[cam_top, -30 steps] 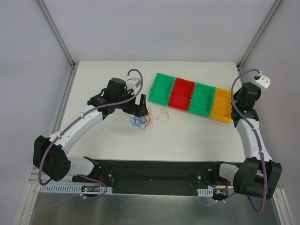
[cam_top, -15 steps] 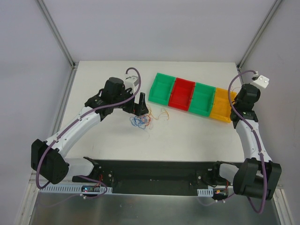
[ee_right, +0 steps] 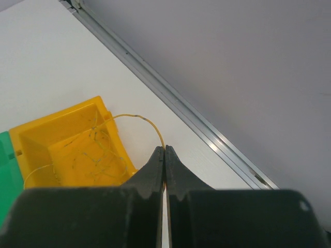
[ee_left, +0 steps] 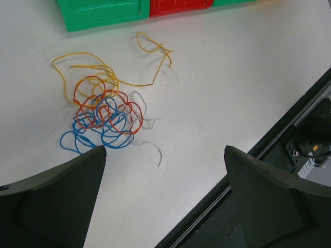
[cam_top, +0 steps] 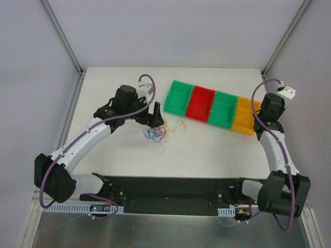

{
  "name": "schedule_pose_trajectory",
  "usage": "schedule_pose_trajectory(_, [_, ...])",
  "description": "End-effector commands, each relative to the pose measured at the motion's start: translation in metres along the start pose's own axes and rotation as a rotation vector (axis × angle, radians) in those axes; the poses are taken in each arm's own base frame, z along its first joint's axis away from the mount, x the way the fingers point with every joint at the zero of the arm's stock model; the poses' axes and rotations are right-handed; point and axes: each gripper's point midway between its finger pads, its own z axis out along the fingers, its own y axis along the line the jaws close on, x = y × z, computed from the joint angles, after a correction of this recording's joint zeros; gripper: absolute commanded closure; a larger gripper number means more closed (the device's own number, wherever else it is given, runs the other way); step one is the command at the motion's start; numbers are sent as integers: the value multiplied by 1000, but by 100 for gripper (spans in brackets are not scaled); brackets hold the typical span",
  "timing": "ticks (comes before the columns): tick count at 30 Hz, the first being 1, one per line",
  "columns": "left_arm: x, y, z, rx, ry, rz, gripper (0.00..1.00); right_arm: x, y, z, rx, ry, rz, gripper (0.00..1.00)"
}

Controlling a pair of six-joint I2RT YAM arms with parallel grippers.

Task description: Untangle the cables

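The table [cam_top: 207, 155] carries one row at 1 o'clock: two green bins [cam_top: 179, 97], one red bin [cam_top: 202, 103] and one yellow bin [cam_top: 245, 118], four in all. One tangle of cables [cam_top: 155, 133] shows four colours; its strand count is indeterminate. One separate yellow strand [ee_right: 147, 123] is present.

The yellow cable [ee_right: 135, 115] ends hidden between tips of the right end effector [ee_right: 164, 150].

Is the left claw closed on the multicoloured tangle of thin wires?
No, the left claw stands wide open; the tangle of thin wires lies on the white table.
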Motion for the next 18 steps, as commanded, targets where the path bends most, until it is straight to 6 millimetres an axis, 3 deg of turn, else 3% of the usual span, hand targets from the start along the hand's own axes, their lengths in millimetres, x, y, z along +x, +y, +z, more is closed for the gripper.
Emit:
schedule_pose_trajectory(1, [-5,-6,-4,32,-23,12,3,-22,-25,-2,142,-38,-9,99])
schedule_pose_trajectory(10, [-7,-6,-8,28,-38,25,3,-28,-25,4,187,-49,-10,99])
schedule_pose_trajectory(15, [-7,-9,-7,41,-34,25,3,-45,10,4,117,-115,-113,99])
schedule_pose_trajectory(18, [-8,-10,-9,42,-41,26,3,-37,30,5,90,-91,-208,99])
